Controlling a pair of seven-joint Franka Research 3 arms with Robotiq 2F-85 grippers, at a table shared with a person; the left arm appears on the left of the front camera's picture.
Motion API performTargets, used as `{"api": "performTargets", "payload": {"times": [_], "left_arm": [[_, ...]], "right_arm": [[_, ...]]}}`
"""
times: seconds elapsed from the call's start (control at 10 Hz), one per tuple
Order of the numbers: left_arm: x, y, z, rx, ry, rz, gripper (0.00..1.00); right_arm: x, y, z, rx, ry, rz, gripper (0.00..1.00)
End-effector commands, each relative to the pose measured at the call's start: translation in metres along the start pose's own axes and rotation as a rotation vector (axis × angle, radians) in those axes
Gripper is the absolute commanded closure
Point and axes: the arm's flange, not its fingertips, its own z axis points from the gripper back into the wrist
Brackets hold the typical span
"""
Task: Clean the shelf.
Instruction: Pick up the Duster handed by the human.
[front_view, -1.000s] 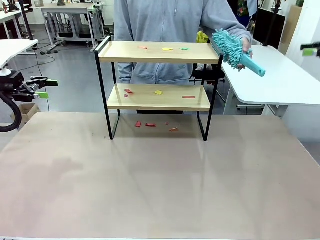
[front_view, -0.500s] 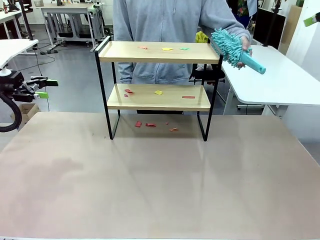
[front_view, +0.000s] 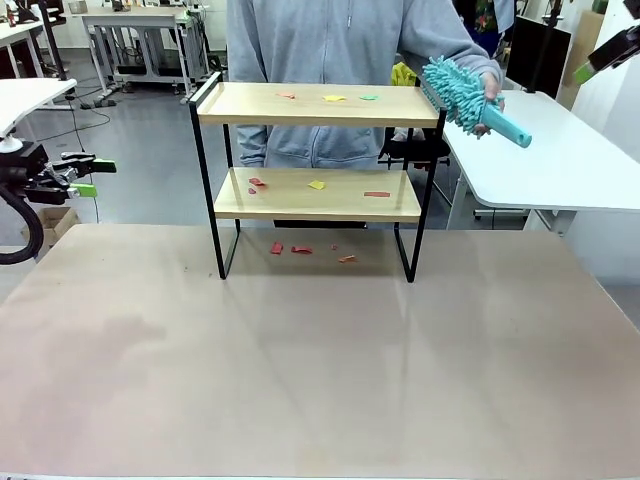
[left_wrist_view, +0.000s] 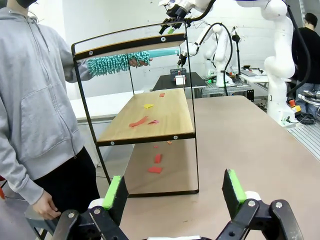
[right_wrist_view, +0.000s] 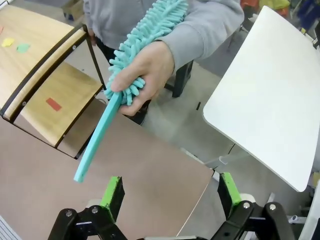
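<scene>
The shelf (front_view: 300, 195) stands at the far side of the tan table, with red, yellow and green paper scraps (front_view: 333, 98) on both boards. Behind it, a person's hand (front_view: 491, 95) holds a teal fluffy duster (front_view: 455, 88) at the top board's right end, handle pointing right. My left gripper (front_view: 91, 176) hovers open off the table's left edge. Its fingers (left_wrist_view: 113, 196) frame the shelf (left_wrist_view: 165, 117) end-on. My right gripper (front_view: 606, 42) is high at the right and open. Below its spread pads (right_wrist_view: 227, 187) are the duster's handle (right_wrist_view: 97, 135) and the hand (right_wrist_view: 147, 70).
More red scraps (front_view: 300, 249) lie on the table (front_view: 320, 360) under the shelf. A white side table (front_view: 560, 160) stands at the right. The person (front_view: 330, 40) stands directly behind the shelf. Other tables and equipment fill the background.
My right gripper has risen at the picture's right edge and swung in towards the duster. The left gripper, the shelf and the duster have hardly moved.
</scene>
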Motion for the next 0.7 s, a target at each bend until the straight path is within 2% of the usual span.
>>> {"api": "performTargets", "payload": {"times": [0.0,0.3,0.6], "left_arm": [[0.001,0.000,0.000,-0.001,-0.002,-0.005,0.00],[0.001,0.000,0.000,-0.001,-0.002,-0.005,0.00],[0.001,0.000,0.000,-0.001,-0.002,-0.005,0.00]], "right_arm": [[0.005,-0.012,0.009,0.018,-0.019,0.020,0.00],[0.001,-0.009,0.010,-0.001,-0.008,-0.005,0.00],[0.012,0.064,0.020,-0.105,0.060,-0.165,0.00]]}}
